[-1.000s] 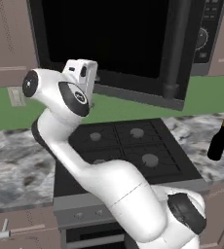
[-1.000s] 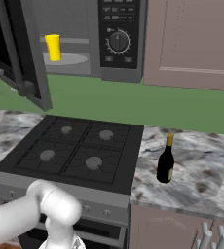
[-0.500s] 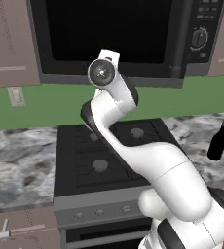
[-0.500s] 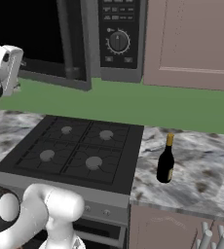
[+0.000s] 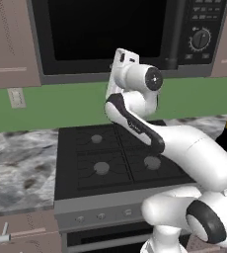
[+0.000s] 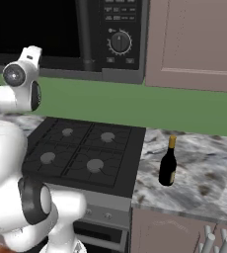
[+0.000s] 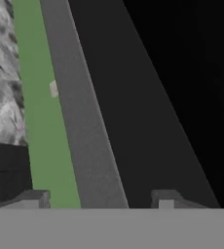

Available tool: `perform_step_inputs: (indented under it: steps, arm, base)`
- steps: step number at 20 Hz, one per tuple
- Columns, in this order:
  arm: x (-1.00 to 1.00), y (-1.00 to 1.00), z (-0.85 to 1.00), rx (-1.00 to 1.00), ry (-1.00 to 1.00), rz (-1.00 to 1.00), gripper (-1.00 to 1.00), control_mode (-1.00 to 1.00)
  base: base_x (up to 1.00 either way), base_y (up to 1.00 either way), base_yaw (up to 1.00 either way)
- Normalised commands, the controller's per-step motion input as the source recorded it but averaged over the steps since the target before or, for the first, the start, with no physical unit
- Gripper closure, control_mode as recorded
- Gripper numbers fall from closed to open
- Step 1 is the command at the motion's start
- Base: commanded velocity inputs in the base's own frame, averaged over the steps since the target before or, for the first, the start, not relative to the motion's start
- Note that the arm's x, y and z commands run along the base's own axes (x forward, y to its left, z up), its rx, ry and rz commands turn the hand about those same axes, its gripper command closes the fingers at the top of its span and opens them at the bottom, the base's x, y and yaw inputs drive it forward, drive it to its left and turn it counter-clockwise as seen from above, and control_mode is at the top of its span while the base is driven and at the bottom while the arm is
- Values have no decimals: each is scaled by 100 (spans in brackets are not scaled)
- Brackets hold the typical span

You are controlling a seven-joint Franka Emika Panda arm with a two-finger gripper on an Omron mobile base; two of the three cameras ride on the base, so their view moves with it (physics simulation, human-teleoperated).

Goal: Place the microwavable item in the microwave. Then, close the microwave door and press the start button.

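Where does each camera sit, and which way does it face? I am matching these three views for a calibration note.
Left base view: behind the arm's left, facing microwave door and stove; arm rises lower right.
Right base view: behind its right, facing dial, stove, wine bottle; arm at left.
Hand view: on the hand, rolled, facing the door's grey frame; fingers at bottom.
Shared: both base views show microwave, stove and bottle.
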Motion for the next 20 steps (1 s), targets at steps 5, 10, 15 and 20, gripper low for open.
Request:
perform_step_inputs:
  steps: [5, 10, 15, 20]
  arm:
    - [52, -13, 0, 9, 0, 35, -100, -100]
    - [-18, -28, 9, 2, -5, 23, -100, -100]
    - [-98, -48, 16, 0, -23, 17, -100, -100]
    - [-100, -91, 33, 2, -24, 10, -100, -100]
  base:
    - [0, 0, 0]
    - [0, 0, 0]
    - [0, 0, 0]
    - [0, 0, 0]
